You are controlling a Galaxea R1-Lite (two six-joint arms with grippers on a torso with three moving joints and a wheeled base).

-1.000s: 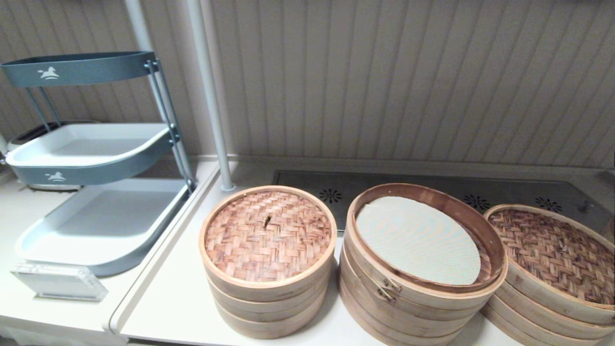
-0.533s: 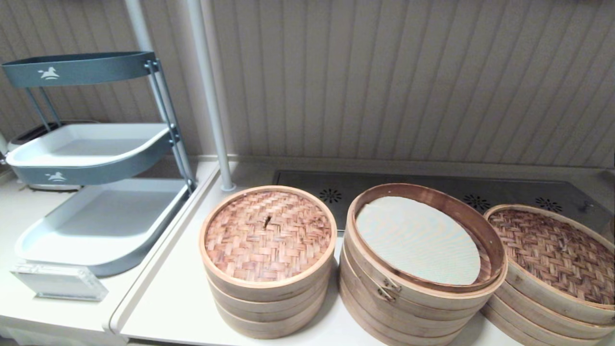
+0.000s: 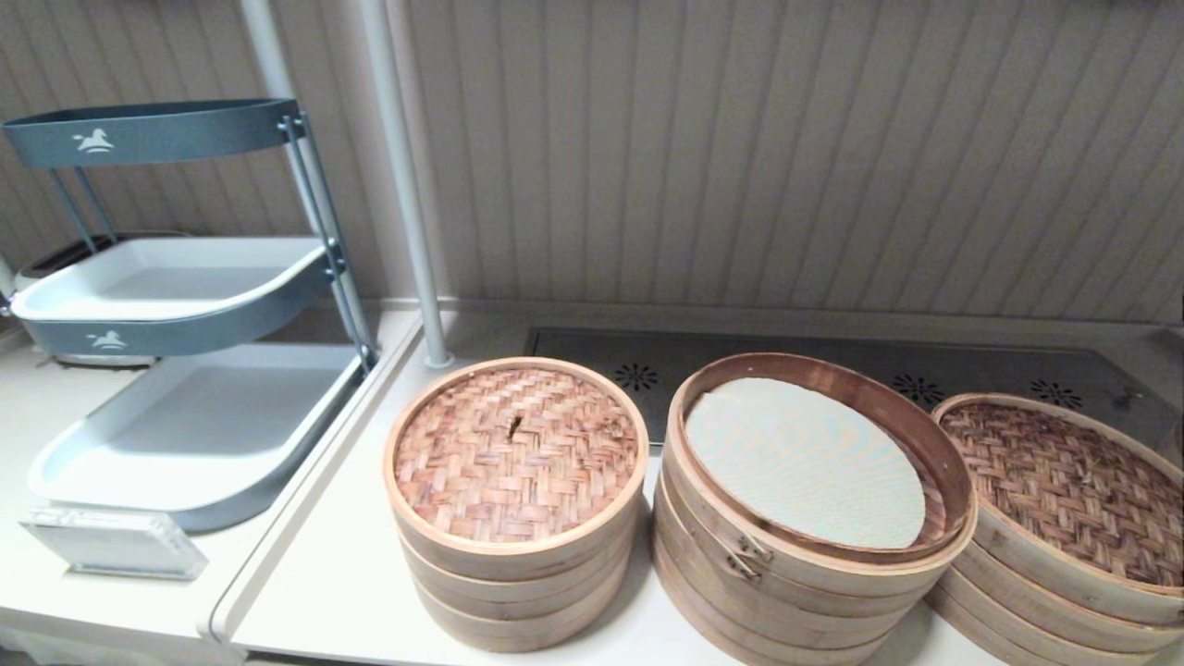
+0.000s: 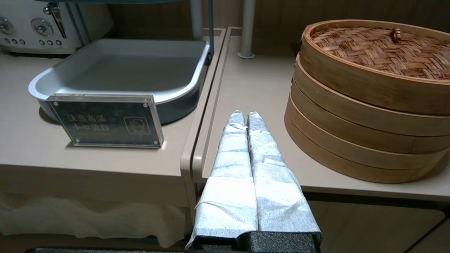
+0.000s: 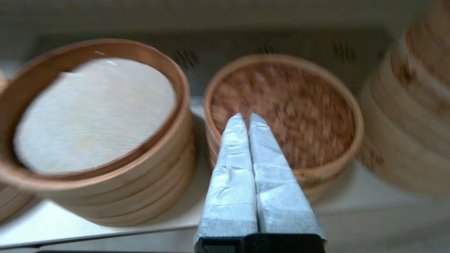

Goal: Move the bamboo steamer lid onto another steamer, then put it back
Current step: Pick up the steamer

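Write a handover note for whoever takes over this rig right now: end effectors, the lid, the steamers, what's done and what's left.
Left end effector: shut, empty, at the counter's front edge beside the left stack.
Right end effector: shut, empty, pointing at the dark-lidded steamer.
The bamboo steamer lid sits squarely on the left stack. The open middle steamer shows only a white liner.
Done: cannot tell; the lid is at home and nothing is in a grip.
Left, if not yet started: lift the lid, set it on the open middle steamer, then return it.

Four steamer stacks (image 3: 515, 504), two woven lids (image 3: 515, 452), three trays (image 3: 199, 435).
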